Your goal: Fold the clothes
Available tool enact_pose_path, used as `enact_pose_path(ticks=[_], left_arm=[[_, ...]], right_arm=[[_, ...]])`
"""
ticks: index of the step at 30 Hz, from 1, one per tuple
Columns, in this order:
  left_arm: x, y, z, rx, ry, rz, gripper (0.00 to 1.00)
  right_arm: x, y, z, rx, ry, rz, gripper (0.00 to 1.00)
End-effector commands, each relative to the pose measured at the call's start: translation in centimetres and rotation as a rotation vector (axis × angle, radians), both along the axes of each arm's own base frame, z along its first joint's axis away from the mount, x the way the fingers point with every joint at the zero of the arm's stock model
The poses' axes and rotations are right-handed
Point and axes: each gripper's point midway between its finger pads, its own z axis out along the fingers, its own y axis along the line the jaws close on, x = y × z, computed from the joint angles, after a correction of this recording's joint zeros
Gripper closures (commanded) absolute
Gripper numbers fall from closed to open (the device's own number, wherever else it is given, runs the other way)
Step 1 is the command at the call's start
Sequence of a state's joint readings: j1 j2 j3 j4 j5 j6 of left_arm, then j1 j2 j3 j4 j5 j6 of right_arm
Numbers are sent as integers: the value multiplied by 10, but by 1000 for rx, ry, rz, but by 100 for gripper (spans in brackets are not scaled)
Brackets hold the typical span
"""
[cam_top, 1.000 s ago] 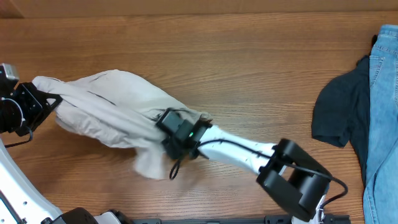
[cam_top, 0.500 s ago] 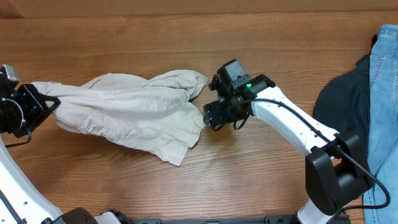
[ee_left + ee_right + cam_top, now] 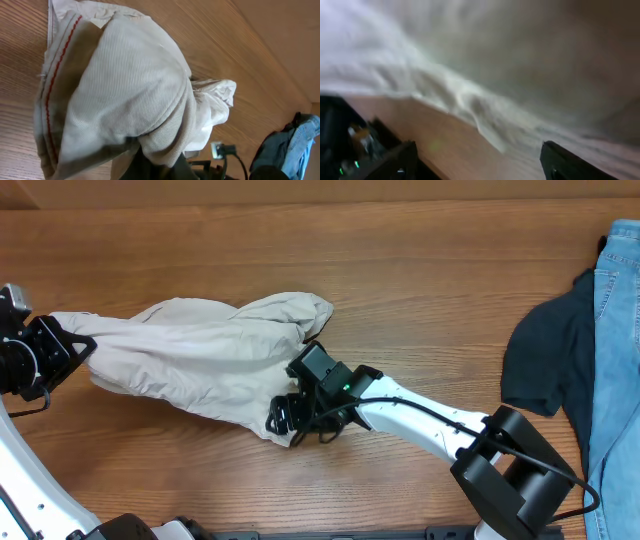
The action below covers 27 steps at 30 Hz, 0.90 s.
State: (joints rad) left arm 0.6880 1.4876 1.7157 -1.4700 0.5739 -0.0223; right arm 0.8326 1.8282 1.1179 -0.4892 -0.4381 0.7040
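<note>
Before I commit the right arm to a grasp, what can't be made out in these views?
- Right wrist view: heavy motion blur. The right gripper is open, but whether it touches the shorts is unclear.
- Overhead: the right gripper's own body hides its fingertips at the shorts' lower edge.
- Left wrist view: bunched fabric buries the fingers of the left gripper, so the exact pinch point is hidden.
- Overhead: the jeans are cut off by the right edge.

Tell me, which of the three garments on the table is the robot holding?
The cream shorts, left of centre: the left hand is shut on their left end. The navy garment and the blue jeans lie untouched at the far right.
</note>
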Motion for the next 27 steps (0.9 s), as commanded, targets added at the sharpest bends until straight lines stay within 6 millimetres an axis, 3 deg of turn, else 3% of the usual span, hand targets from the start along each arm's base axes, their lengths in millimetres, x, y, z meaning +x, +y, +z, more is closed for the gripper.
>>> enact_pose_path(ticks=[1, 5, 7, 8, 13, 14, 16, 19, 22, 24, 27], left_arm=[[0, -2, 20, 39, -67, -20, 96], [0, -2, 20, 38, -66, -20, 96], [0, -2, 20, 38, -66, -20, 96], [0, -2, 20, 38, -67, -20, 96], [0, -2, 20, 38, -66, -20, 96], [0, -2, 20, 38, -66, -20, 96], [0, -2, 20, 38, -66, -20, 96], [0, -2, 20, 38, -66, -20, 96], [0, -2, 20, 38, -66, -20, 95], [0, -2, 20, 39, -67, -20, 96], [0, -1, 20, 43, -69, -23, 95]], right_arm=[[6, -8, -26, -85, 94, -183, 17], [-12, -15, -58, -158, 247, -230, 16], [-16, -15, -64, -163, 272, -227, 16], [-16, -15, -67, -171, 282, -237, 21], [-13, -10, -71, -151, 279, -239, 55], [-14, -10, -70, -146, 284, -234, 76], [-13, -10, -69, -138, 288, -226, 94], [-3, -15, -64, -98, 289, -202, 96], [15, -41, -58, -134, 248, -230, 96], [30, -57, -44, -158, 154, -230, 96], [41, -63, -14, -148, 29, -205, 96]])
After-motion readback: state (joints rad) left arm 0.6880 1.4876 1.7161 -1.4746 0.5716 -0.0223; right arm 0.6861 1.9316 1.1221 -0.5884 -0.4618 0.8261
